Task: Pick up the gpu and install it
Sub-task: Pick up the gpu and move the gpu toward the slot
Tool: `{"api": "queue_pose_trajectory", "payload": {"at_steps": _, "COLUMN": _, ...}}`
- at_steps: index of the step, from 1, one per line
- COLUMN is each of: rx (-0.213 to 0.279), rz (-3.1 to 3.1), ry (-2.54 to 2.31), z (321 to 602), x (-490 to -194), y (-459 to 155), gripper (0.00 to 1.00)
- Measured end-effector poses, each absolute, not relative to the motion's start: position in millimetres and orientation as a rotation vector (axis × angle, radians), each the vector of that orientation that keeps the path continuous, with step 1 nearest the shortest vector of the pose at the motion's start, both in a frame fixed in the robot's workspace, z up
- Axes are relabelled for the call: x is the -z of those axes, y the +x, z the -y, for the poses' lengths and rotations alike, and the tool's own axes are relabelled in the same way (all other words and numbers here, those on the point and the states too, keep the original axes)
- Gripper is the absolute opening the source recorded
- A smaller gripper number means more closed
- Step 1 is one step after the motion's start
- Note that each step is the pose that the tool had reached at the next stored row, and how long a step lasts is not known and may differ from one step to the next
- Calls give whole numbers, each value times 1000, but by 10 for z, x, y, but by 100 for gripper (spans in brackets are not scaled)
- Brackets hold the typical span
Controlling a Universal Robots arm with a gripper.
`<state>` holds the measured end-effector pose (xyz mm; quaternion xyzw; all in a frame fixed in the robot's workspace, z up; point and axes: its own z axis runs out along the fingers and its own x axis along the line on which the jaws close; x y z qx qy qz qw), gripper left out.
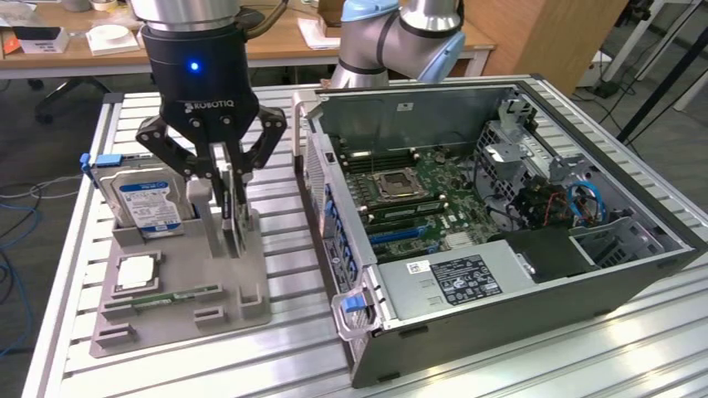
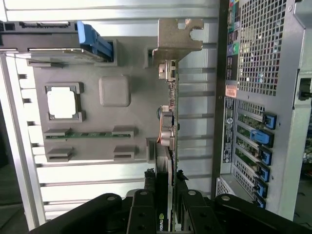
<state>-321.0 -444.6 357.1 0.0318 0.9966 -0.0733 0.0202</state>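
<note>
The gpu [image 1: 235, 232] is a thin dark card standing on edge in the grey holder [image 1: 166, 319] at the exterior view's left. My gripper [image 1: 221, 203] hangs straight down over it, shut on the card's upper edge. In the wrist view the gpu [image 2: 171, 107] shows edge-on, running away from my gripper [image 2: 165, 183] to its silvery end bracket [image 2: 178, 34]. The black fingers [image 2: 144, 204] press against both faces of the card. Whether the card's lower edge still sits in its slot, I cannot tell.
The holder also carries a hard drive [image 1: 149, 203] with a blue-white label, a processor chip [image 1: 135, 272] and a green memory stick [image 1: 177, 297]. The open computer case [image 1: 619, 274] lies at the exterior view's right, its motherboard [image 1: 409, 199] exposed. The case's rear wall [image 2: 263, 97] stands close beside the card.
</note>
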Motion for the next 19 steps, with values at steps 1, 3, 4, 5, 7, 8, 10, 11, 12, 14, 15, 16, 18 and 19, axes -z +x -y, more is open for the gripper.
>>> {"api": "queue_pose_trajectory", "payload": {"at_steps": 1, "rx": 212, "rz": -3093, "ry": 99, "z": 4445, "x": -3572, "y": -3210, "gripper": 26}}
{"api": "queue_pose_trajectory", "payload": {"at_steps": 3, "rx": 175, "rz": -3096, "ry": 100, "z": 4443, "x": -3573, "y": -3210, "gripper": 26}}
{"api": "queue_pose_trajectory", "payload": {"at_steps": 4, "rx": 160, "rz": -3097, "ry": 100, "z": 4442, "x": -3574, "y": -3210, "gripper": 26}}
{"api": "queue_pose_trajectory", "payload": {"at_steps": 5, "rx": 147, "rz": -3098, "ry": 100, "z": 4441, "x": -3577, "y": -3210, "gripper": 26}}
{"api": "queue_pose_trajectory", "payload": {"at_steps": 7, "rx": 131, "rz": -3099, "ry": 101, "z": 4438, "x": -3588, "y": -3210, "gripper": 26}}
{"api": "queue_pose_trajectory", "payload": {"at_steps": 8, "rx": 123, "rz": -3099, "ry": 101, "z": 4438, "x": -3593, "y": -3210, "gripper": 26}}
{"api": "queue_pose_trajectory", "payload": {"at_steps": 10, "rx": 104, "rz": -3100, "ry": 101, "z": 4435, "x": -3599, "y": -3210, "gripper": 26}}
{"api": "queue_pose_trajectory", "payload": {"at_steps": 11, "rx": 92, "rz": -3101, "ry": 101, "z": 4433, "x": -3601, "y": -3211, "gripper": 26}}
{"api": "queue_pose_trajectory", "payload": {"at_steps": 12, "rx": 81, "rz": -3101, "ry": 102, "z": 4432, "x": -3603, "y": -3210, "gripper": 26}}
{"api": "queue_pose_trajectory", "payload": {"at_steps": 14, "rx": 70, "rz": -3102, "ry": 102, "z": 4429, "x": -3615, "y": -3211, "gripper": 26}}
{"api": "queue_pose_trajectory", "payload": {"at_steps": 15, "rx": 70, "rz": -3102, "ry": 102, "z": 4429, "x": -3630, "y": -3211, "gripper": 26}}
{"api": "queue_pose_trajectory", "payload": {"at_steps": 16, "rx": 70, "rz": -3102, "ry": 102, "z": 4428, "x": -3649, "y": -3211, "gripper": 26}}
{"api": "queue_pose_trajectory", "payload": {"at_steps": 18, "rx": 69, "rz": -3102, "ry": 102, "z": 4428, "x": -3688, "y": -3210, "gripper": 26}}
{"api": "queue_pose_trajectory", "payload": {"at_steps": 19, "rx": 69, "rz": -3102, "ry": 102, "z": 4427, "x": -3703, "y": -3210, "gripper": 26}}
